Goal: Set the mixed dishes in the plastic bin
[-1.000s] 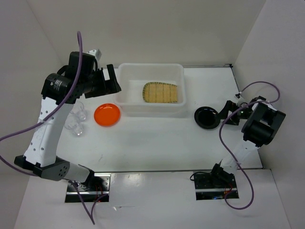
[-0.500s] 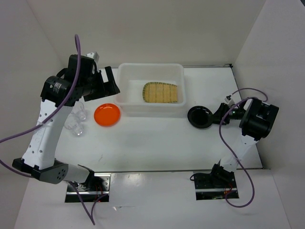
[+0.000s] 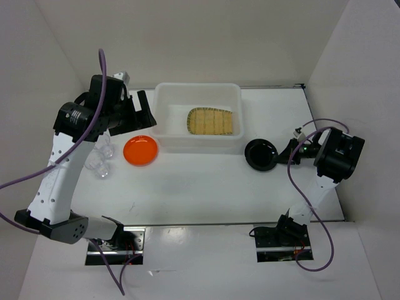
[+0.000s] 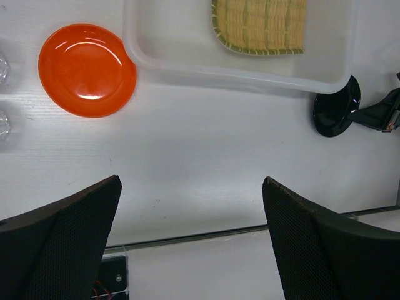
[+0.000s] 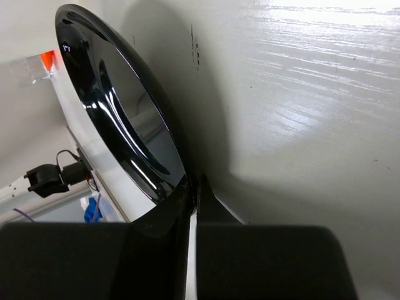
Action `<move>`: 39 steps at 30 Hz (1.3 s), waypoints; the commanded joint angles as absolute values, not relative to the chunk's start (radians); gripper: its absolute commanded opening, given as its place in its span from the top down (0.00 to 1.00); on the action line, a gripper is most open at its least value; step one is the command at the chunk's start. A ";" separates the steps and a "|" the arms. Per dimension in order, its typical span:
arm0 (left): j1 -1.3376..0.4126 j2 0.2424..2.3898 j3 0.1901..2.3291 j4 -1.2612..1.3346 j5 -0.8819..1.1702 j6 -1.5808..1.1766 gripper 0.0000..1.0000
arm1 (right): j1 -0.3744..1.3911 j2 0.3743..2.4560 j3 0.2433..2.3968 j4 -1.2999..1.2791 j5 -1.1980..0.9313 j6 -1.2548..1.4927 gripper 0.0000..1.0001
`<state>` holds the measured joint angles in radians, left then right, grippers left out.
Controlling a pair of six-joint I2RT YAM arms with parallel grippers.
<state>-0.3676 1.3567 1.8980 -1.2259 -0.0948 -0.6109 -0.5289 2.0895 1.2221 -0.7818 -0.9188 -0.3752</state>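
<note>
Clamping the rim of the black plate (image 3: pixel 261 154), the right pincer (image 3: pixel 282 154) sits near the right edge of the bench (image 3: pixel 200 184). The left pincer (image 4: pixel 190 182) stands apart, empty.

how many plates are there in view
2. The orange plate lies left of the plastic bin; the black plate is right of the bin, its rim pinched by the right gripper. None looks hidden.
</note>
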 commanded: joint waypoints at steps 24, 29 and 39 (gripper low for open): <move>-0.362 1.272 1.827 -1.166 -0.109 -0.618 0.00 | -0.575 1.815 1.221 -1.086 -0.913 -0.692 1.00; -0.362 1.272 1.827 -1.166 -0.109 -0.618 0.00 | -0.565 1.805 1.212 -1.086 -0.922 -0.692 1.00; -0.362 1.206 1.729 -1.124 -0.091 -0.637 0.00 | -0.305 1.681 1.146 -0.948 -0.897 -0.525 1.00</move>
